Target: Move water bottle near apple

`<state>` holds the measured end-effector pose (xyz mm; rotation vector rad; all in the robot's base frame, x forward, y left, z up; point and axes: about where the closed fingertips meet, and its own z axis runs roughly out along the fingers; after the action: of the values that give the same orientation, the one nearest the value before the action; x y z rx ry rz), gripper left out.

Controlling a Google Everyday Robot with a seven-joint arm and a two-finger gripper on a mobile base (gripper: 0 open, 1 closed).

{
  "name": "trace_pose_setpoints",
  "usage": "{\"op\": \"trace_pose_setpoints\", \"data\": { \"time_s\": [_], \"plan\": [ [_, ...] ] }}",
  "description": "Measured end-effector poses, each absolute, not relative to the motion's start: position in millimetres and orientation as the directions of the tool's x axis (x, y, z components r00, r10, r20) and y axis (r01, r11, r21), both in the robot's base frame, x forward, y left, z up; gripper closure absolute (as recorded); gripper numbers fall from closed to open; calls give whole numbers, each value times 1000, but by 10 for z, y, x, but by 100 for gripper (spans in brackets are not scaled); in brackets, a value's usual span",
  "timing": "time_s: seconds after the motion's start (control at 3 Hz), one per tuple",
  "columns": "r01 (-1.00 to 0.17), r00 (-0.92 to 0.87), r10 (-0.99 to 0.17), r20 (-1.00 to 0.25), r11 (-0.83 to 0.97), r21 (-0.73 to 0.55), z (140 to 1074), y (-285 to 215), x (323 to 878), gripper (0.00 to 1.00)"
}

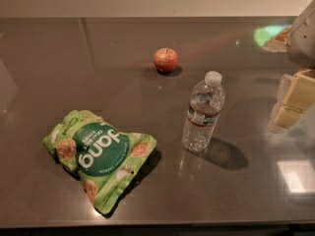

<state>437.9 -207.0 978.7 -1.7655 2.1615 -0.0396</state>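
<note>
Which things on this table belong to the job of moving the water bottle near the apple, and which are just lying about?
Belong to the job:
water bottle, standing upright
apple, behind it to the left
gripper, at the right edge, apart from the bottle

Just lying about:
green snack bag, front left on the table

Water bottle (pixel 203 113): small, clear, ribbed plastic, white screw cap on, dark label band with a red stripe. It stands upright on the dark tabletop (pixel 98 48), right of centre. Apple (pixel 166 59): small, round, red-orange with yellowish patches, stem up. It rests farther back and to the left of the bottle, apart from it. Gripper (pixel 290 102): at the right edge, beside the bottle, not touching it.
</note>
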Motion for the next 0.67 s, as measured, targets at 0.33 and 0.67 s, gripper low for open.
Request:
{"op": "trace_pose_setpoints", "data": {
  "time_s": [0.33,0.67],
  "plan": [
    [-962,-71,-941,-331,152,-225,9759,-1799,4388,0],
    [-980,40,-892,-450,53,-192,9609,-1309,4339,0]
  ]
}}
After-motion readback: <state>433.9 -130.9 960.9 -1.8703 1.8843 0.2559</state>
